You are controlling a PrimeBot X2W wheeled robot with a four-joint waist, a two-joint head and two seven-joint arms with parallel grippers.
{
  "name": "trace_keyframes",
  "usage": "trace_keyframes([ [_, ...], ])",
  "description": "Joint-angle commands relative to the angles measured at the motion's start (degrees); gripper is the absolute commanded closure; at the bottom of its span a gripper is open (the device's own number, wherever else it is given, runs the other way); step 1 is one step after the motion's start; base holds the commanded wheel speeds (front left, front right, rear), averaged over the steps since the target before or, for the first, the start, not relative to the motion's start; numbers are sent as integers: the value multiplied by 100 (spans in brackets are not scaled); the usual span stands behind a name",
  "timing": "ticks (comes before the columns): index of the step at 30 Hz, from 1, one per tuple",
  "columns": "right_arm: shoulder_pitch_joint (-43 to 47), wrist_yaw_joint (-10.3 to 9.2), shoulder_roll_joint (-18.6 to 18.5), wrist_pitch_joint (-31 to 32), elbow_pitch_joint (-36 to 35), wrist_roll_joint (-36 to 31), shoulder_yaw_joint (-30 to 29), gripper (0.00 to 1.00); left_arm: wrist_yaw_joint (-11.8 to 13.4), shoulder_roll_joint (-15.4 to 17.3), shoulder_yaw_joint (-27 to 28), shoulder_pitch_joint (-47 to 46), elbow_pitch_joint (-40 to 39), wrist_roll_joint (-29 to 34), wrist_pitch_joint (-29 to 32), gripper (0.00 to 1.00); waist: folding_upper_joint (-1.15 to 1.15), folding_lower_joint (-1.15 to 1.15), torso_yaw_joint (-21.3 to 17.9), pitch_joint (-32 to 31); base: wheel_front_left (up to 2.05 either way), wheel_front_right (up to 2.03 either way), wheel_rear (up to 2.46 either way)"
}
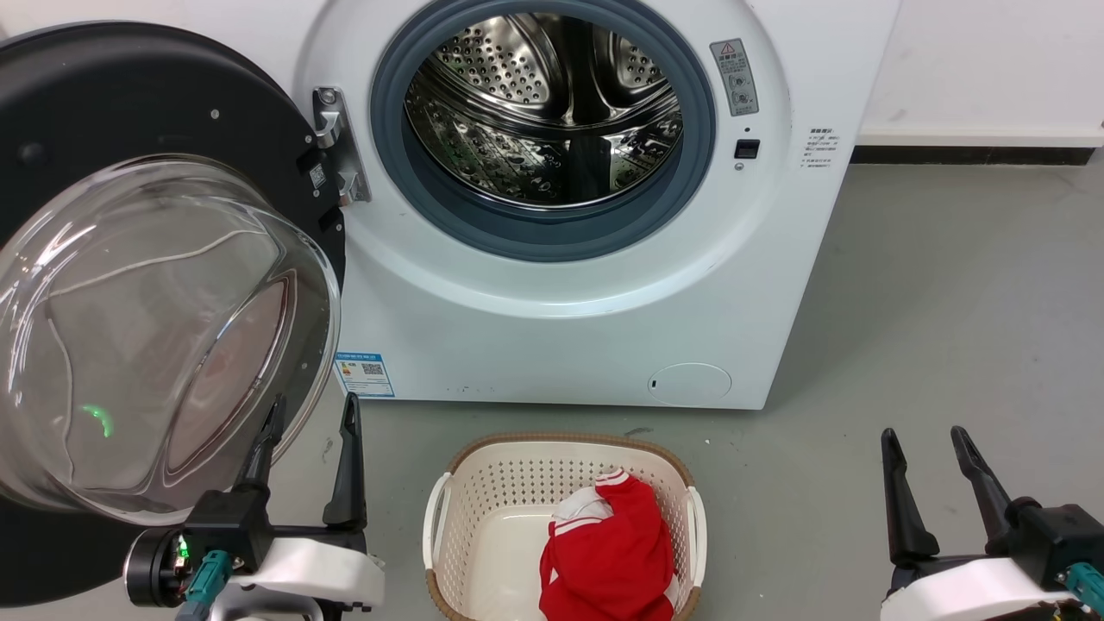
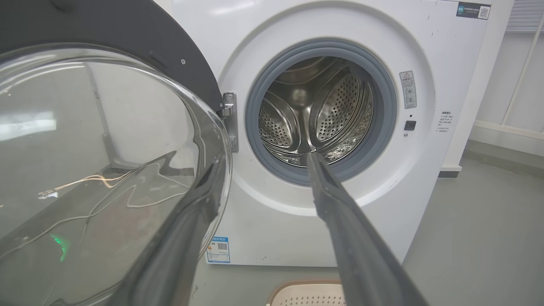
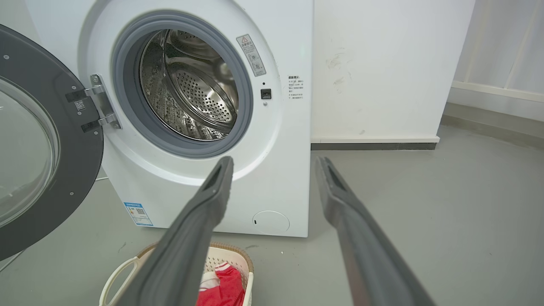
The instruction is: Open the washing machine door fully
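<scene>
Washing machine door (image 1: 155, 302): large round glossy black ring frame, bulging clear glass bowl; swung wide at picture left on bright metal hinge (image 1: 336, 142). White box-shaped front-loading washing machine (image 1: 569, 328), upper centre: perforated steel drum (image 1: 543, 103), smooth grey rubber gasket (image 1: 552, 240), round flap (image 1: 689, 384) low right. Blue label sticker (image 1: 364, 373) with QR code, grey warning sticker (image 1: 735, 76) with red triangle; print too small to read. Cream perforated plastic basket (image 1: 483, 492), red-and-white garment (image 1: 612, 552) inside, on grey floor (image 1: 949, 328), bottom centre. Left end effector (image 1: 312, 405): fingers spread, empty, one beside bowl rim. Right end effector (image 1: 923, 435), lower right: spread, empty.
</scene>
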Motion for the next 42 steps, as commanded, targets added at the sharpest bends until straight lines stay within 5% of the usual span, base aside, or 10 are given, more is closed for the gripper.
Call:
trace_keyframes([
  [1,-77,-3,9,-43,16,48,-4,0,-16,-8,27,47,2,28,-14,0,0,0,3,1,0,0,0],
  [2,0,0,0,-13,12,14,4,100,-14,-4,18,0,1,2,0,100,0,0,3,1,0,0,0],
  [42,-461,0,-12,673,575,3744,-112,100,-256,-114,333,-226,433,-3666,936,100,0,0,-34,72,0,0,0],
])
